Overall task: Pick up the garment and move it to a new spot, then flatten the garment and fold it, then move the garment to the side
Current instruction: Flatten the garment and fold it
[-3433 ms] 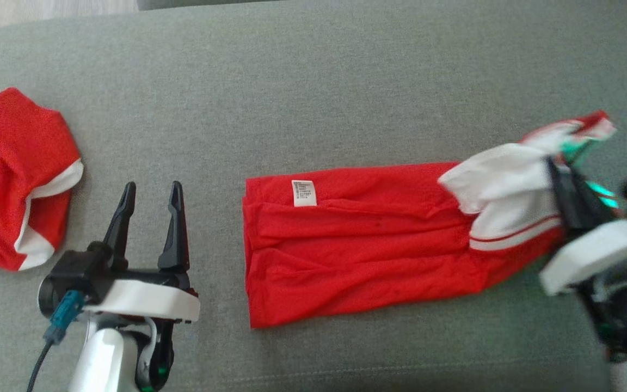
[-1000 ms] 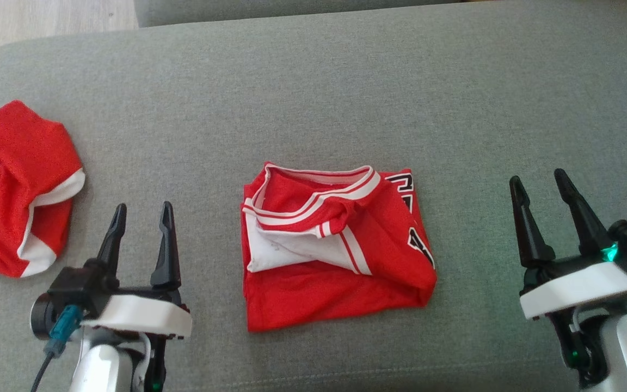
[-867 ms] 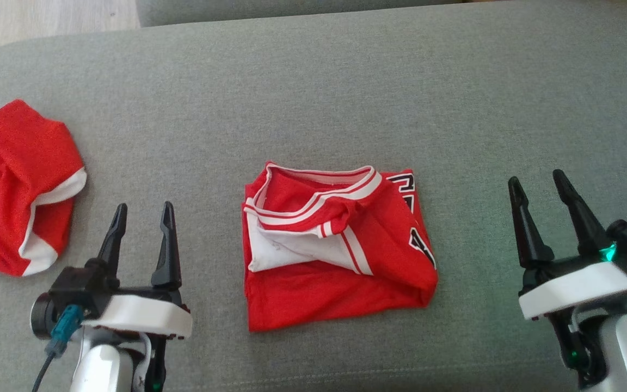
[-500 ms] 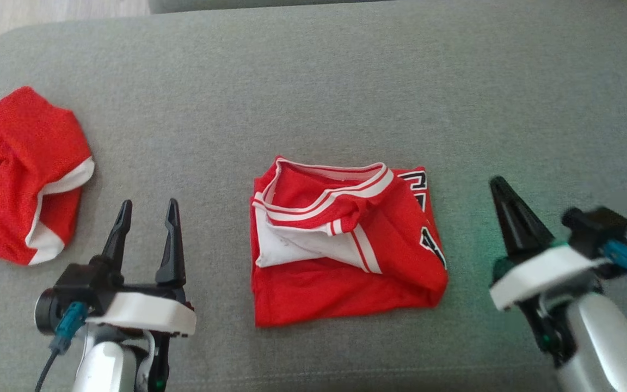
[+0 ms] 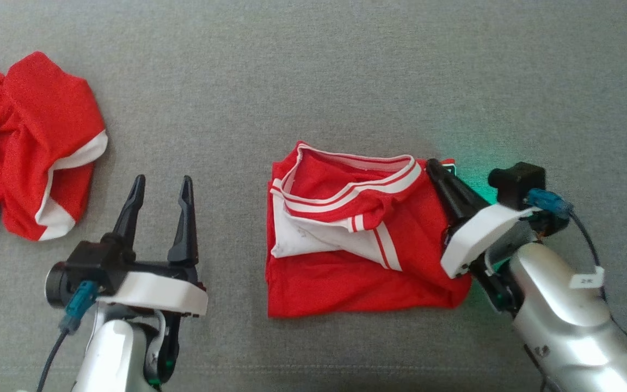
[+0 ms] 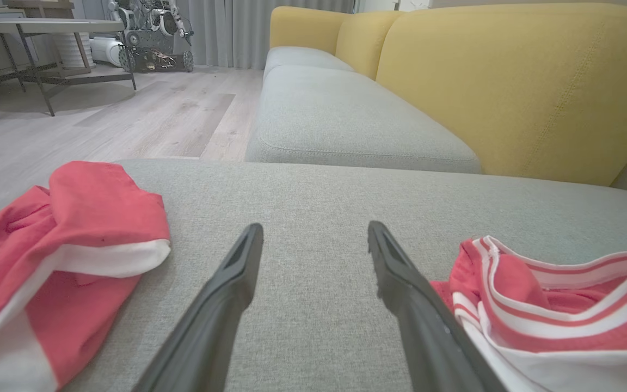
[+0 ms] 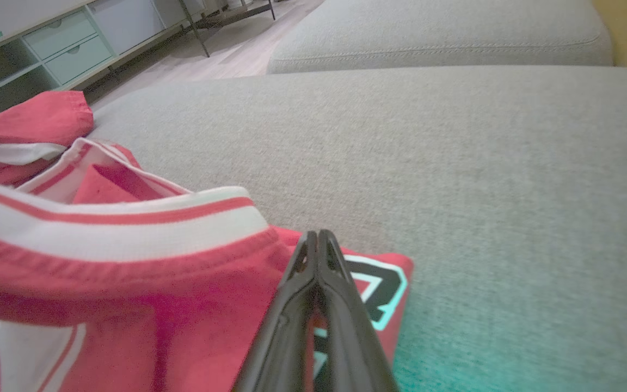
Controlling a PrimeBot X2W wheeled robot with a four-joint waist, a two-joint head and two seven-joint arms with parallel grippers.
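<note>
The sofa cushion (image 5: pixel 346 81) carried your folded garment (image 5: pixel 346 283) mid-seat. Your right claw (image 5: pixel 437 170), apart moments before, had come onto the garment's right edge, fingers together, perhaps pinching cloth: tidying of the fold looked to be starting. Your left claw (image 5: pixel 162 182) gaped left of it.

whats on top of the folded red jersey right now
The right gripper, jaws shut, lies over the right edge of the jersey. It hides part of the black lettering there, and whether any cloth is pinched cannot be seen.
</note>
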